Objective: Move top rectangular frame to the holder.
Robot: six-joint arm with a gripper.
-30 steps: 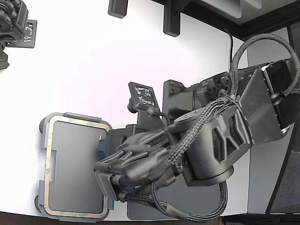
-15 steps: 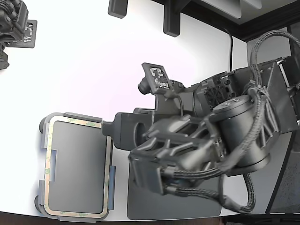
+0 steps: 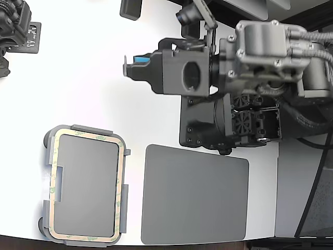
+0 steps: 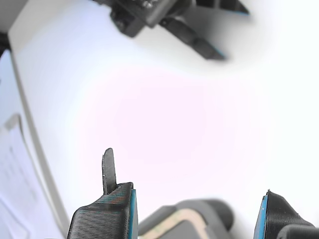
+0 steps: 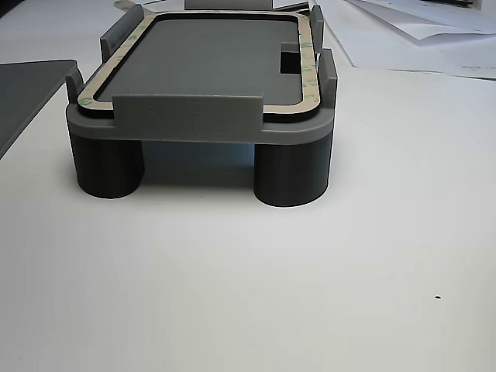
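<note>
The jaws stand wide apart with nothing between them; the gripper [image 4: 194, 211] shows white table [image 4: 199, 124] and a corner of the holder with the frame in its gap. In the exterior view the gripper [image 3: 130, 65] sits at upper centre, well apart from the top rectangular frame [image 3: 122, 177], which lies at lower left seated inside the raised tabs of the holder [image 3: 80, 128]. A flat dark grey mat [image 3: 195, 195] lies just beside the holder, at lower centre.
</note>
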